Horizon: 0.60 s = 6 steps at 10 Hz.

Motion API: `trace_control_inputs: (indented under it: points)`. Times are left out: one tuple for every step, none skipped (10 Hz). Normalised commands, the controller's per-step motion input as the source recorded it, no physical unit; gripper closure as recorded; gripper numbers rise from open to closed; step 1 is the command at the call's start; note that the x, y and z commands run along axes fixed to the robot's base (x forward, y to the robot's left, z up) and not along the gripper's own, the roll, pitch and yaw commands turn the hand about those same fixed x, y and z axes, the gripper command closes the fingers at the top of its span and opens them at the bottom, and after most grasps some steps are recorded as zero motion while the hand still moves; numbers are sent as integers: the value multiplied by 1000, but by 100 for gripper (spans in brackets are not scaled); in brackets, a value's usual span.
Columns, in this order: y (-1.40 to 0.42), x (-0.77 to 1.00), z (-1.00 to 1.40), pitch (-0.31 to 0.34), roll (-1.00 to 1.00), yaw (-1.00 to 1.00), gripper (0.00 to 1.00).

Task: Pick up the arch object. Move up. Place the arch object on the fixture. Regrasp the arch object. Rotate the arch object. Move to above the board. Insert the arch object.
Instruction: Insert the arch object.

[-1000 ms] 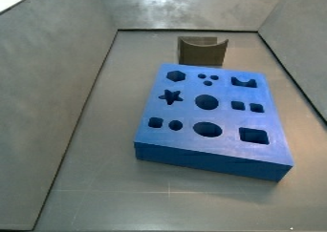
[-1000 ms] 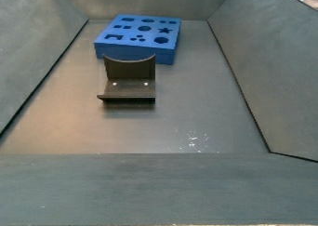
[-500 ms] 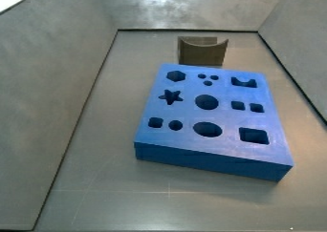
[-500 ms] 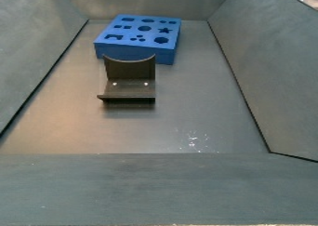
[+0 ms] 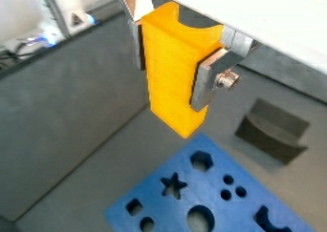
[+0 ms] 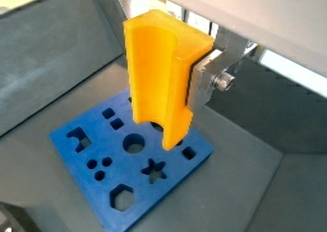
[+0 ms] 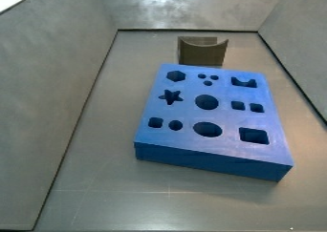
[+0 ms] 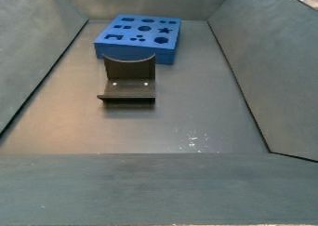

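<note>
In both wrist views my gripper (image 5: 173, 59) (image 6: 163, 69) is shut on the arch object (image 5: 173, 73) (image 6: 160, 78), a yellow-orange block hanging lengthwise from the jaws, high above the floor. One silver finger (image 5: 211, 81) presses its side. The blue board (image 5: 211, 193) (image 6: 121, 150) with dark shaped holes lies far below it. The board (image 7: 211, 112) (image 8: 140, 36) also shows in both side views, where neither gripper nor arch object appears. The dark fixture (image 7: 202, 51) (image 8: 128, 78) with its curved notch stands on the floor just off one side of the board; a wrist view shows the fixture (image 5: 274, 131) empty.
Grey sloping walls (image 7: 57, 102) (image 8: 255, 72) enclose the floor on all sides. Bare floor (image 8: 162, 127) stretches from the fixture to the near wall.
</note>
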Motion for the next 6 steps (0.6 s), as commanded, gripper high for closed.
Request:
trace_control_inputs:
  points:
    - [260,954,-771,0,-124,-309,100]
    - [257,971,-774,0,-129,-280,100]
    - [257,1000,-823,0,-109,-171,100]
    - [134,937,-923,19,-69,-91,100]
    - [0,943,-1000,27,0,0,100]
    - [0,1000,-1000,41,0,0,100]
